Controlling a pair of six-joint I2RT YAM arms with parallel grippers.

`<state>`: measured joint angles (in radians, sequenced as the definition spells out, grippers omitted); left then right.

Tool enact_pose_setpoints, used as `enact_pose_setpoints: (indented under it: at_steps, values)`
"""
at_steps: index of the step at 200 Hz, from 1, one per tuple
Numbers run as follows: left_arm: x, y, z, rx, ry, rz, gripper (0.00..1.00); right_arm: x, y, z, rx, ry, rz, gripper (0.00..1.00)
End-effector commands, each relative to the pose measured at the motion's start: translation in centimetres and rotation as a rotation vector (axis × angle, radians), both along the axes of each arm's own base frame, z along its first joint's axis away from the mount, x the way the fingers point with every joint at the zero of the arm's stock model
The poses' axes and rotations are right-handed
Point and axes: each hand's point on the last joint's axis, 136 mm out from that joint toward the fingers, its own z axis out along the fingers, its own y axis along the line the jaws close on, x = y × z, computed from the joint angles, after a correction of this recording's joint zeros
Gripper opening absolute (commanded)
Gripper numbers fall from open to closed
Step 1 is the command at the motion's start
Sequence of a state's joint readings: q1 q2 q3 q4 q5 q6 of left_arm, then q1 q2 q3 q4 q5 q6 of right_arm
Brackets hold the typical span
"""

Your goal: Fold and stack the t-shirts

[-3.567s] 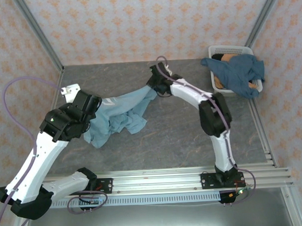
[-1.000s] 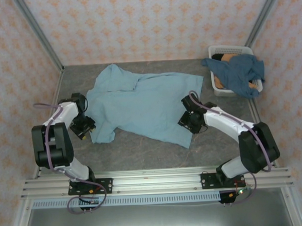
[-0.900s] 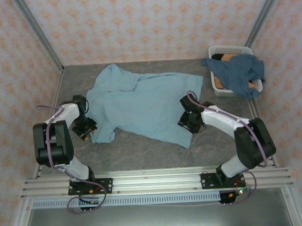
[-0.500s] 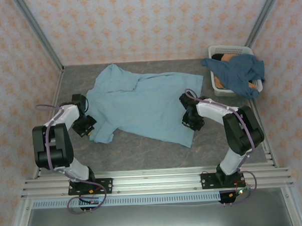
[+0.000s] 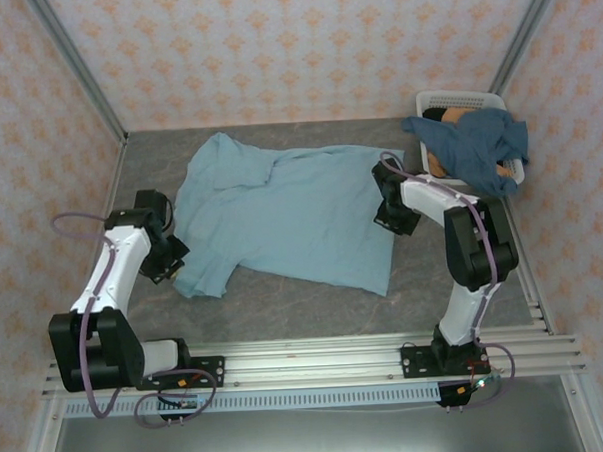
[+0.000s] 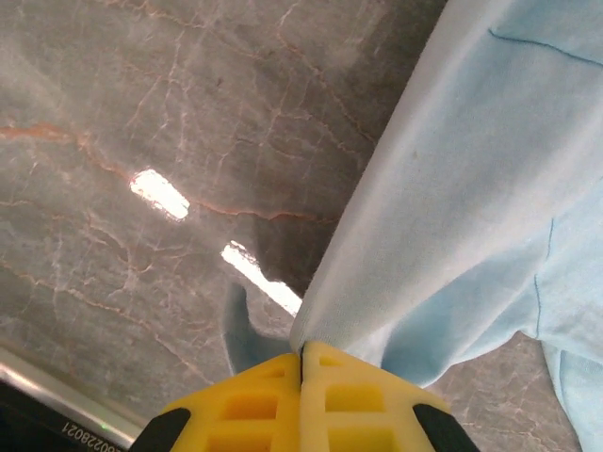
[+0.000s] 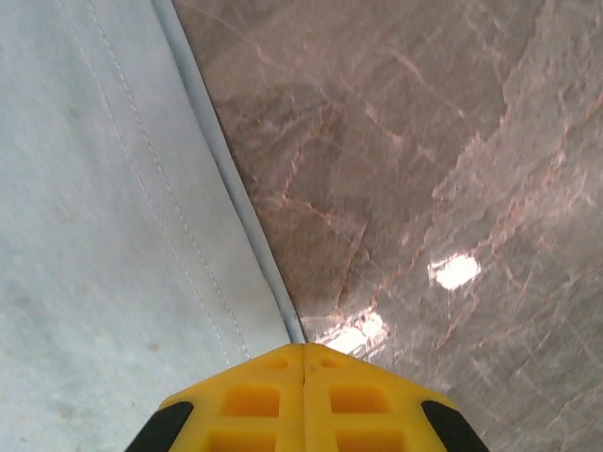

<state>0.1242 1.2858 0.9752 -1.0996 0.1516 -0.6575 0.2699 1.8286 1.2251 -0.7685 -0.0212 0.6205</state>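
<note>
Stretched flat between two grippers: a light sky-blue t-shirt [image 5: 286, 217], spread on the grey marbled table [image 5: 285, 307], long axis running from one arm across to the other, neck end toward the left arm, hem [image 5: 390, 232] toward the right. At the left gripper [image 5: 168, 260], yellow fingers [image 6: 254, 395] pressed together on a fold of the near sleeve [image 5: 206, 275], the rest of the cloth fanning ahead and to that gripper's right. At the right gripper [image 5: 393, 207], fingers likewise closed, apparently nipping the stitched hem edge, with the body of the shirt to its left and bare stone to its right. Looks equally within reach of both arms, one at each end. Probably calls next for a fold along or across that long axis, though that is a judgement only. Beyond and to the right of the right gripper, just beside the spread shirt's far right corner: a white slatted basket [image 5: 466, 97], with a darker blue t-shirt [image 5: 473, 148] draped over its rim and spilling out, plus something tan and something black inside, too hidden to name.
</note>
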Motion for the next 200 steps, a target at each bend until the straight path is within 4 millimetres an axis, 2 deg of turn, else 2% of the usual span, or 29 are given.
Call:
enact_pose_setpoints:
  at_steps: [1, 22, 41, 49, 61, 69, 77, 94, 107, 122, 150, 174, 182, 200]
  values:
    - [-1.4, 0.9, -0.6, 0.052, 0.099, 0.002, 0.00, 0.1, -0.7, 0.1, -0.053, 0.028, 0.043, 0.05]
    - [-0.1, 2.6, -2.6, 0.109, 0.125, -0.011, 0.00, -0.1, -0.6, 0.6, -0.044, 0.010, 0.037, 0.05]
    - [2.1, 3.8, -4.3, 0.143, 0.096, -0.043, 0.01, -0.9, -0.6, 1.8, -0.038, -0.020, 0.029, 0.05]
    - [2.8, 4.1, -4.7, 0.154, 0.084, -0.067, 0.11, -1.4, -0.5, 2.4, -0.033, -0.036, 0.030, 0.07]
    - [2.9, 4.7, -4.6, 0.190, 0.096, -0.105, 0.39, -2.3, -0.2, 3.5, -0.025, -0.058, 0.036, 0.10]
    - [2.5, 5.2, -4.2, 0.216, 0.110, -0.114, 0.52, -3.0, 0.1, 4.3, -0.022, -0.069, 0.047, 0.11]
    - [1.7, 5.4, -3.7, 0.236, 0.127, -0.117, 0.60, -3.7, 0.4, 5.0, -0.021, -0.078, 0.055, 0.12]
    - [-0.4, 5.1, -3.3, 0.231, 0.162, -0.101, 0.66, -5.2, 1.4, 6.3, 0.007, -0.098, 0.080, 0.15]
    - [-0.8, 3.9, -3.1, 0.177, 0.145, -0.067, 0.67, -6.3, 2.3, 6.9, 0.034, -0.110, 0.101, 0.17]
    - [-1.4, 2.7, -3.7, 0.104, 0.161, 0.012, 0.68, -7.6, 3.4, 7.2, 0.071, -0.100, 0.126, 0.20]
    - [-1.9, 1.3, -6.7, 0.021, 0.208, 0.150, 0.68, -9.6, 4.9, 7.1, 0.139, -0.070, 0.139, 0.24]
    - [-1.1, 1.2, -8.3, 0.004, 0.173, 0.220, 0.67, -10.7, 5.3, 6.7, 0.183, -0.053, 0.141, 0.28]
    - [-0.8, 1.3, -8.7, 0.011, 0.173, 0.224, 0.65, -11.1, 5.3, 6.4, 0.191, -0.036, 0.137, 0.30]
    - [-0.9, 1.1, -9.6, -0.007, 0.203, 0.238, 0.52, -12.4, 5.3, 5.5, 0.217, 0.002, 0.107, 0.32]
